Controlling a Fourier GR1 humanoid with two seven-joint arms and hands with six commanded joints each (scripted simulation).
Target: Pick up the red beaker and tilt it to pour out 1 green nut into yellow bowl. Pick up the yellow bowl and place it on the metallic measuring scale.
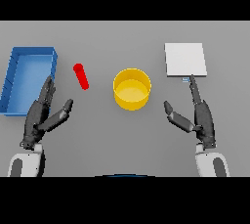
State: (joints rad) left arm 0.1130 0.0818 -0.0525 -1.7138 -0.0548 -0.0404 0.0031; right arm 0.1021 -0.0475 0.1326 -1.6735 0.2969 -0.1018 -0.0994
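On the grey table we list: one red beaker, left of centre, standing upright, apart from both hands; one yellow bowl at centre, upright, its inside too unclear for us to tell contents; one metallic measuring scale, a pale square plate at upper right; one blue tray at far left. We note the left hand at lower left beside the tray, fingers straight and spread, holding nothing. We note the right hand at lower right, fingers spread, one fingertip reaching just below the scale's near edge
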